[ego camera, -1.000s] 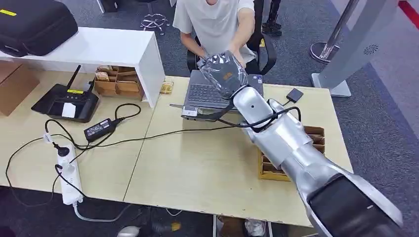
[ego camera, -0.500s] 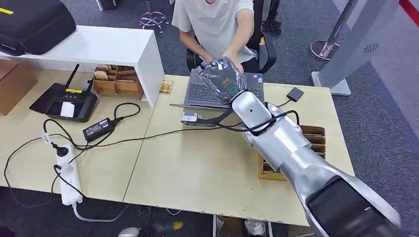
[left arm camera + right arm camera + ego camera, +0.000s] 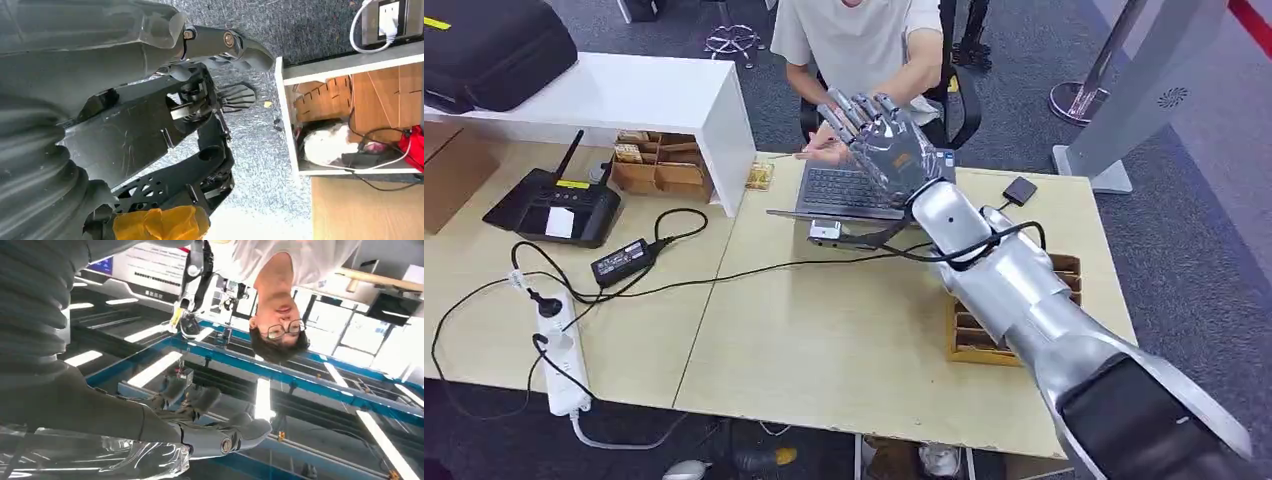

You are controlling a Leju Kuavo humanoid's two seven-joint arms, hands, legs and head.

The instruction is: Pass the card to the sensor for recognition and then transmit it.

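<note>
My right hand (image 3: 879,140), wrapped in clear film, is raised over the laptop (image 3: 844,190) with its fingers spread and nothing in it. The right wrist view shows its fingers (image 3: 220,432) stretched out and bare. Just beside it, a seated person's hand (image 3: 827,150) holds a thin flat card (image 3: 794,155), seen edge-on. The small black sensor (image 3: 1020,191) lies on the table (image 3: 824,340) to the right of the laptop, on a cable. My left hand (image 3: 195,115) hangs over the carpet with loosely spread fingers holding nothing.
A cardboard compartment tray (image 3: 1064,272) sits under my right forearm. On the left are a power strip (image 3: 564,350), an adapter (image 3: 624,262), cables, a black device (image 3: 554,208) and a white shelf (image 3: 624,95) over cardboard trays. A silver stand (image 3: 1124,100) rises at the back right.
My right hand has gone from curled in to fingers spread, and has dropped slightly. The person's hand now shows to the hand's left, holding the card.
</note>
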